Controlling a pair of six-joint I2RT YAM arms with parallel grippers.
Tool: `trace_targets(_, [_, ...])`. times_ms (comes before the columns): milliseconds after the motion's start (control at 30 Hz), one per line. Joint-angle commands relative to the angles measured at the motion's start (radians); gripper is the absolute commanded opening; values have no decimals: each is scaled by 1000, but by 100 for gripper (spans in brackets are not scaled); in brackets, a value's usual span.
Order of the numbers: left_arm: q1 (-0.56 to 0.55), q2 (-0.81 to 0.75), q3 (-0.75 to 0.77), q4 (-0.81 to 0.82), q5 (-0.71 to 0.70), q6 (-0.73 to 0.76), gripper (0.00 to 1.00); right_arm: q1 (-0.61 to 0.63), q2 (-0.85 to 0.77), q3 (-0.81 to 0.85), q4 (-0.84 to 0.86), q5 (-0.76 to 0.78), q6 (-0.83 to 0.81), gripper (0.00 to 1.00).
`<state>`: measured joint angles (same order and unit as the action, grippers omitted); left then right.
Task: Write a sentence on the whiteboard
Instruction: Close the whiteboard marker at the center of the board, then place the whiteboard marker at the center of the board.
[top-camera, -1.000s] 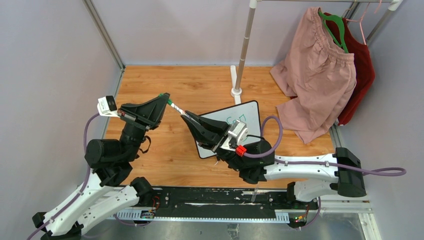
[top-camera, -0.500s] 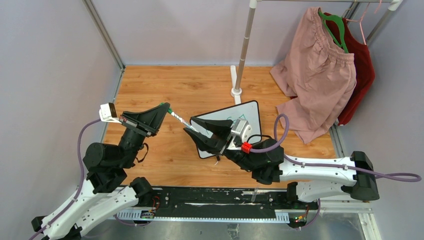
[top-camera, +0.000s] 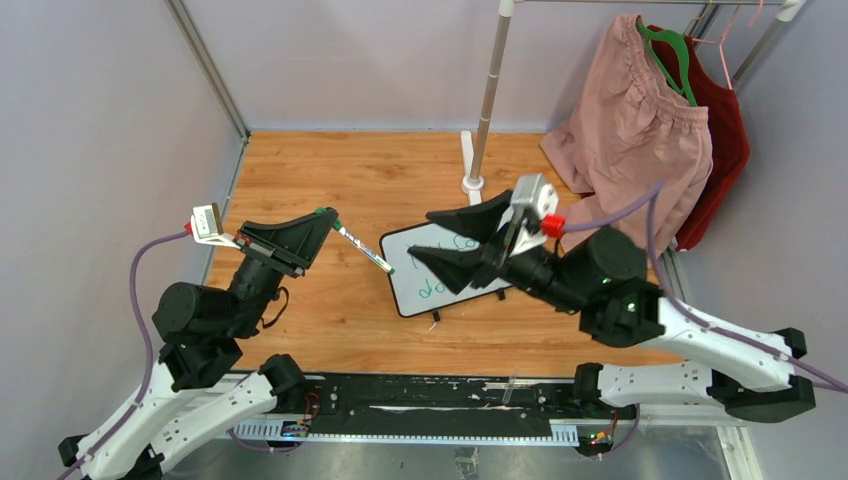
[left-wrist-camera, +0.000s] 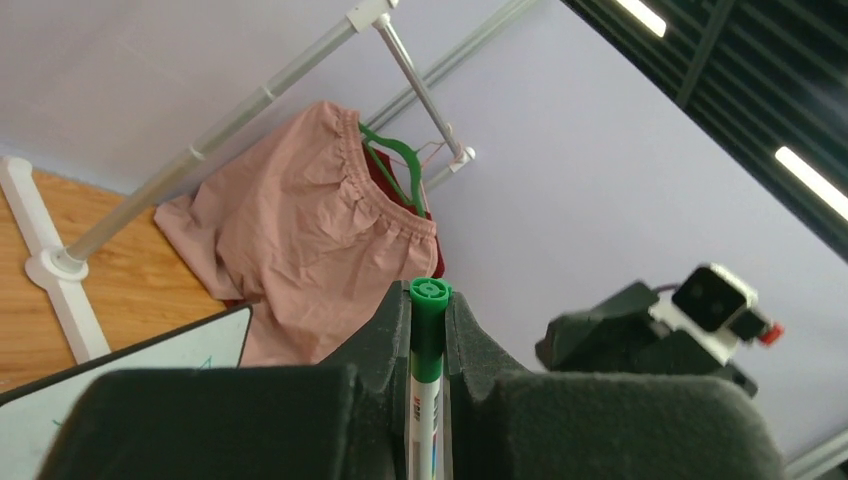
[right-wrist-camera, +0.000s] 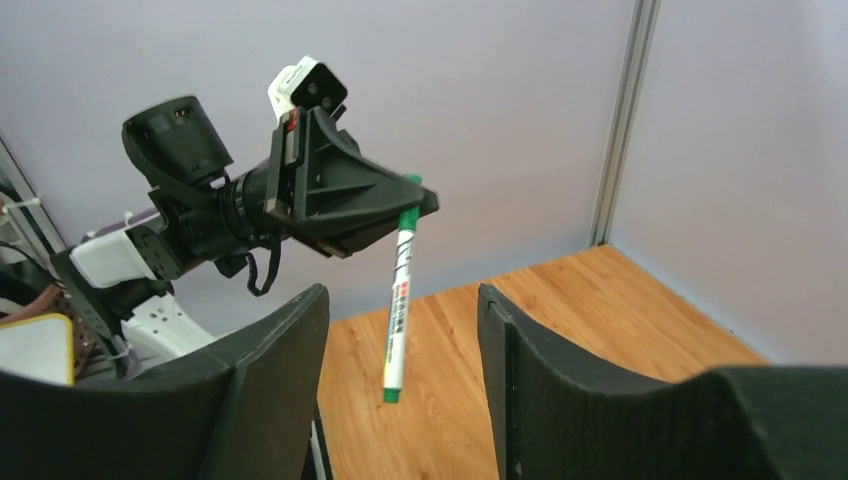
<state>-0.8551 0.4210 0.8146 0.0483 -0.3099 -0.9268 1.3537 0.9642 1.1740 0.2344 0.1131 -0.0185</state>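
The whiteboard lies flat on the wooden table, its right part hidden under my right arm. Green handwriting, the sentence, shows on it in part, too small to read. My left gripper is shut on the top end of a white marker with green ends. The marker slants down to the board's left edge. In the left wrist view the marker sits clamped between the pads. My right gripper hovers open above the board, holding nothing. In the right wrist view the marker hangs beyond the open fingers.
A clothes rack pole rises from its white foot behind the board. Pink shorts and a red garment hang at the back right. Grey walls close in the table's left, back and right.
My right gripper let go of the marker's lower end, opened, and moved to the right, uncovering the board's left part. The left arm sank slightly with the marker.
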Motion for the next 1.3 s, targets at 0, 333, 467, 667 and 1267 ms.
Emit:
trace_targets(0, [-9,24,59,-44,124,187,0,-135,24,185,-443,-246,199,60])
trace_targets(333, [-9,98,180,-142,362,393,0,-231,134,200,-462,-513,305,68])
trace_targets(467, [-9,97,196,-176,370,419,0,-231,160,185,-418,-528,317,69])
trace_targets(667, [-9,86,187,-174,380,424,0,-231,182,149,-332,-495,343,71])
trace_targets(1267, [-9,94,151,-96,413,346,0,-231,246,104,-131,-474,426,43])
